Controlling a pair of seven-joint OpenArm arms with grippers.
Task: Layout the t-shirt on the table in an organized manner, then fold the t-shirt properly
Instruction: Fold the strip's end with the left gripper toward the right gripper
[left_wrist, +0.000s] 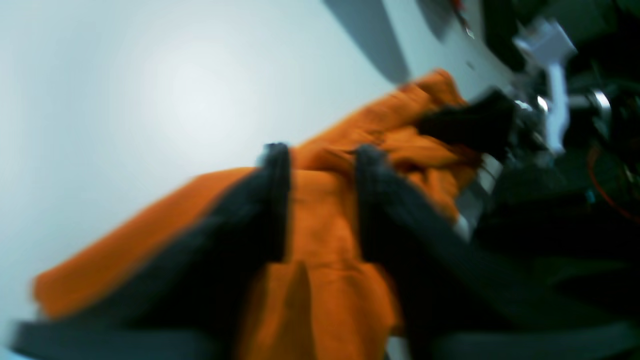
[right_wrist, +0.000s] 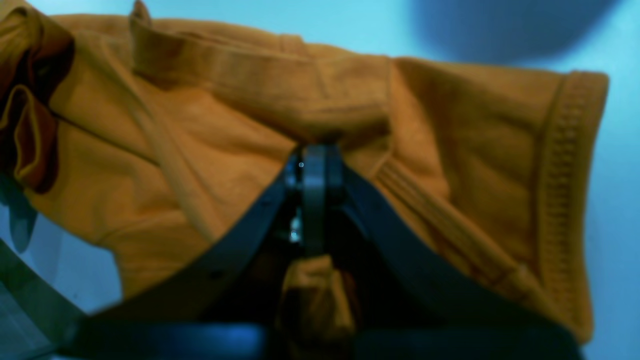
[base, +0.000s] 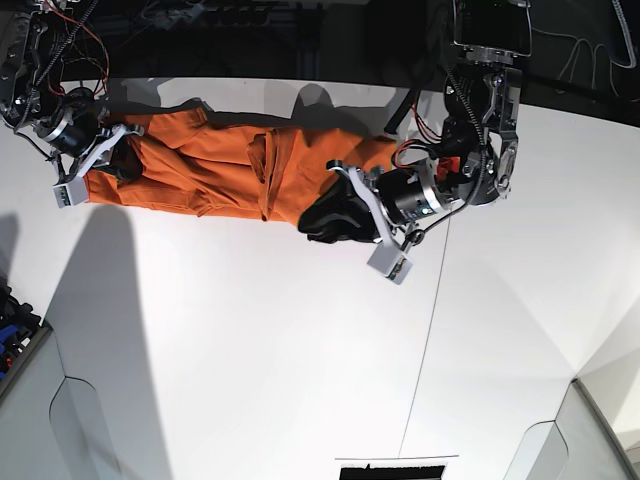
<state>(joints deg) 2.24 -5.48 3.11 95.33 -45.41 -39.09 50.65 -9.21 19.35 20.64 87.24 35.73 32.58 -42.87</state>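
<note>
**A:** Claw first, left wrist view: the left claw (left_wrist: 320, 200) has its two dark fingers a little apart with orange cloth between and under them. The picture is badly smeared, so I can't tell whether it grips the shirt (left_wrist: 325, 280) or only straddles it.

**B:** And where does the cloth run from there?

**A:** Away up to the right, toward a dark shape I take for the other claw (left_wrist: 470, 125). White worktop (left_wrist: 150, 100) lies to the left.

**B:** Right wrist view?

**A:** Right claw (right_wrist: 315, 160) is pinched tight on a fold of shirt (right_wrist: 200, 150), fingers meeting. A hemmed sleeve opening spreads to the right, bunched cloth to the left.

**B:** Base view?

**A:** Shirt (base: 230, 170) is a crumpled band along the far edge of the worktop (base: 250, 350), long axis left to right. Right claw (base: 112, 138) holds its left end, arm tucked in at the far left corner. Left claw (base: 335, 215) sits at the right end, forearm slanting down and leftward from a raised elbow.

**B:** So what does the next move turn on?

**A:** Probably each arm working its own end; the cloth lies between them, still unspread.
</note>
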